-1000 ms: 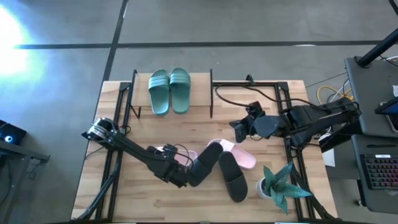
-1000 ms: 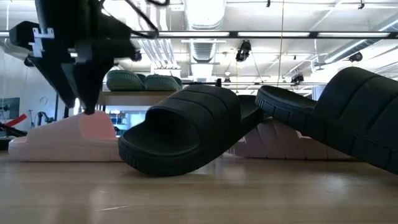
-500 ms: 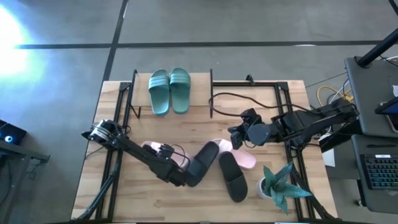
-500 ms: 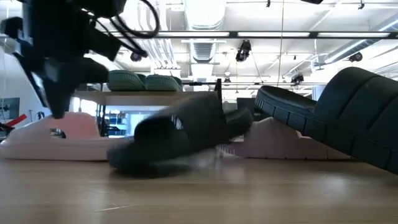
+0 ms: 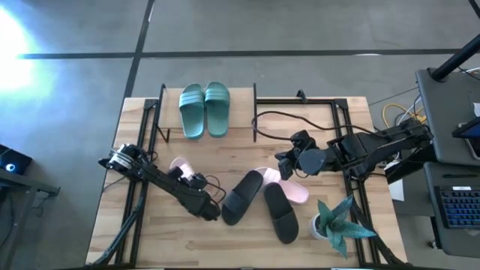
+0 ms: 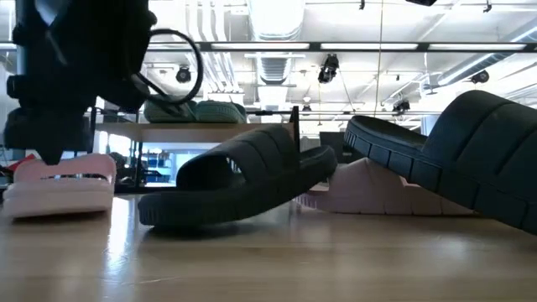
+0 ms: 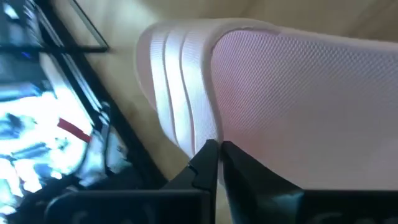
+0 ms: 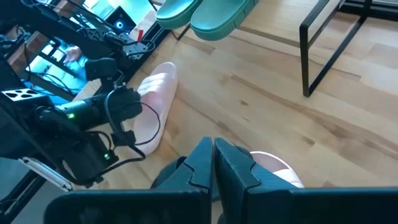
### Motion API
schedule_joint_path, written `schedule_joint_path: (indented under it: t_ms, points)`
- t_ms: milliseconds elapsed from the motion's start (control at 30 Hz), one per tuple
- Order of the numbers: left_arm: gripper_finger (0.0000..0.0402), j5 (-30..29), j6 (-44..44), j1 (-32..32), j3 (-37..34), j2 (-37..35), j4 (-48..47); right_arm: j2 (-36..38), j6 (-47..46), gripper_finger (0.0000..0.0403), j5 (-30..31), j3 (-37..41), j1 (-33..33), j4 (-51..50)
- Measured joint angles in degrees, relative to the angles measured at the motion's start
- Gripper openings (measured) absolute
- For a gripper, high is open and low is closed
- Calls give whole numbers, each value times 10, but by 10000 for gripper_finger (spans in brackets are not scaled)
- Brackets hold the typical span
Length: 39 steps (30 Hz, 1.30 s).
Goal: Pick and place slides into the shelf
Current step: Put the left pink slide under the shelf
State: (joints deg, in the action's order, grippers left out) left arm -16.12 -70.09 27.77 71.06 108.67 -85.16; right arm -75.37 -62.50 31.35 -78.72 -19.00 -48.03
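A pale pink slide (image 5: 180, 166) lies at the table's left, with my left gripper (image 7: 217, 149) shut on it. A second pink slide (image 5: 294, 190) lies at mid-table, partly under a black slide (image 5: 279, 213). My right gripper (image 5: 283, 166) hovers shut well above the second pink slide, touching nothing. Another black slide (image 5: 241, 196) rests tilted, its far end on that pink slide. The green pair (image 5: 204, 109) sits on the shelf's top board (image 5: 240, 114) at the far edge. My left gripper pinches the edge of the pink slide's strap (image 7: 205, 130) between its two fingers. The fingers come down from above (image 6: 52, 151). The slide sits level below them; whether its sole (image 6: 59, 205) still touches the table, I cannot tell.
A green spiky potted plant (image 5: 337, 222) stands at the near right corner. A black cable (image 5: 285, 117) hangs in the air above the far right of the table. Black frame rails (image 5: 135, 195) run down both table sides.
My left gripper has gone toward the table's left and far edge, and the pink slide has come with it, out from under the black slide. That black slide has slid left and dropped lower. My right gripper has come slightly nearer, over the second pink slide.
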Motion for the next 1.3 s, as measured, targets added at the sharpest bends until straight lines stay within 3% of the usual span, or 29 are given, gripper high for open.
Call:
schedule_joint_path:
  t_ms: [267, 467, 733, 967, 1133, 1300]
  points:
    - [0, -132, 96, -8, -35, -31, -37, 0, -12, 9, 2, 0, 4, -3]
    - [0, -155, 152, -45, -137, -83, -25, 0, -36, 9, 2, 0, 20, -7]
    - [0, -168, 154, -114, -286, -229, 62, -5, -56, 9, 3, 0, 43, -7]
    - [1, -234, 204, -142, -298, -292, 102, -17, -71, 9, 4, 0, 70, -6]
    - [0, -230, 288, -176, -297, -288, 179, -24, -77, 9, 4, 0, 92, -5]
    - [0, -202, 300, -188, -267, -277, 161, -26, -89, 9, 3, 0, 103, -6]
